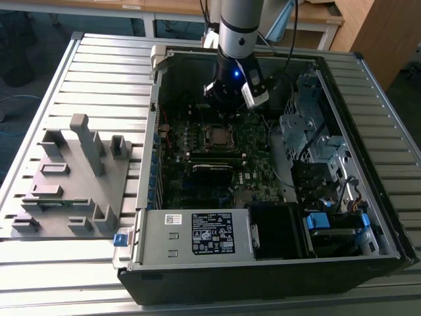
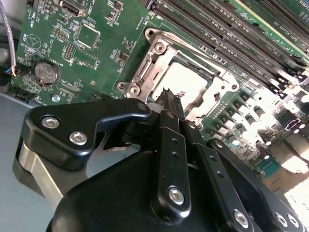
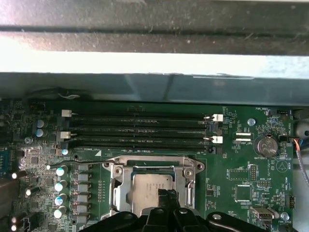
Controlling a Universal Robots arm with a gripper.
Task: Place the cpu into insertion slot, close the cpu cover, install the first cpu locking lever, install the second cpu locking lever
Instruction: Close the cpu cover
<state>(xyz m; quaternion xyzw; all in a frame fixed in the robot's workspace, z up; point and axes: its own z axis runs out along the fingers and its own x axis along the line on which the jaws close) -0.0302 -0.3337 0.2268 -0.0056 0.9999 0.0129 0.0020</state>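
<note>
1. The gripper has its two black fingers pressed together, with nothing visible between them.
2. In both wrist views the fingertips point straight down at the cpu, hanging over one edge of its dull silver top. Whether they touch it I cannot tell.
3. The cpu sits in the insertion slot, directly beneath the gripper.
4. The cpu cover appears to lie flat around the chip, which shows through its square opening.
5. The chip is square, with its sides parallel to the long black memory slots just beside the socket.
6. In the exterior view the arm stands upright inside the open computer case, its gripper above the socket near the middle of the motherboard.
</note>
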